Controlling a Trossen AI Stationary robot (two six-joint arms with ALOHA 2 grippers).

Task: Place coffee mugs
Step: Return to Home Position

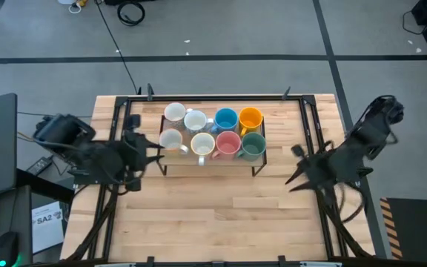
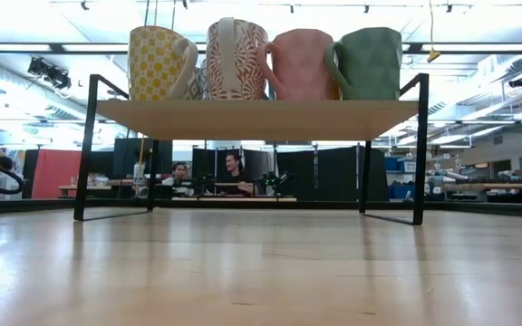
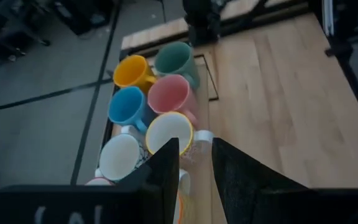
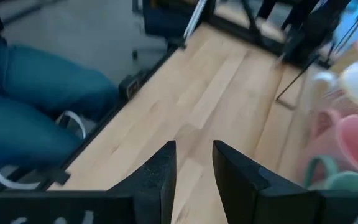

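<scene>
Eight coffee mugs stand close together, mouths up, on a small black-framed wooden shelf at the table's far middle. The far row holds two white mugs, a blue mug and an orange mug. The near row holds a white mug, a cream mug, a pink mug and a green mug. My left gripper hangs open just off the shelf's left end, raised and slanting down toward the mugs. My right gripper is open to the right of the shelf, holding nothing.
Bare wooden tabletop spreads on the near side of the shelf. Black rails run along the table's edges. A person's blue-trousered leg shows past the table edge in the right wrist view. People sit far behind.
</scene>
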